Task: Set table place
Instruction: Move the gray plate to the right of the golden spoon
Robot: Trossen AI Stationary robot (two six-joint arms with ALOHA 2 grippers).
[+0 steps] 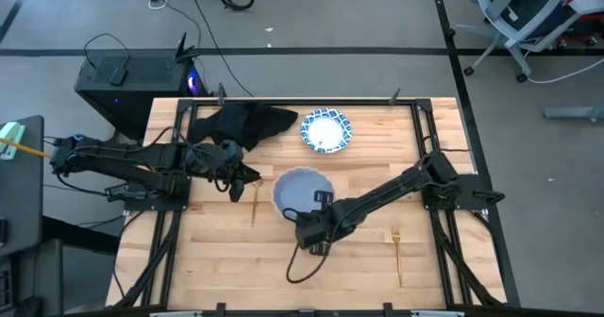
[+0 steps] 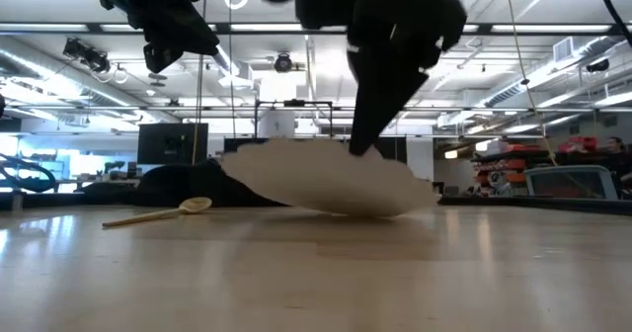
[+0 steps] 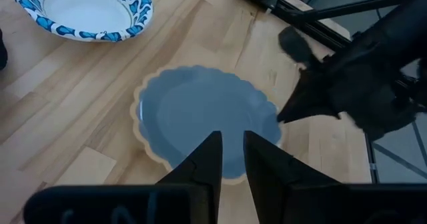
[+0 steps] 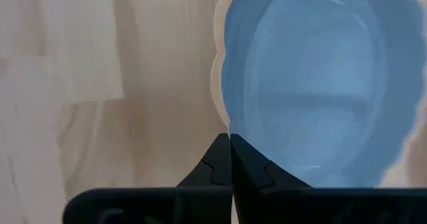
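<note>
The blue-grey scalloped plate is mid-table. My right gripper is shut and slants down at the plate's near rim. My left gripper hovers left of the plate, above the gold spoon, its fingers a little apart with nothing between them. The spoon lies flat on the wood left of the plate. The blue-and-white patterned dish stands beyond the plate. The black napkin lies crumpled at the far left. The gold fork lies near the right front. My right gripper's shut fingertips meet the plate's rim on its near side, coming from above and slanting down. In the low view the tips sit on the rim's top edge. The plate is tilted, its left side raised off the table.
Black metal rails run along the table's edges. Bare wood stretches across the near half of the table, and a cable loops from the right arm near the front.
</note>
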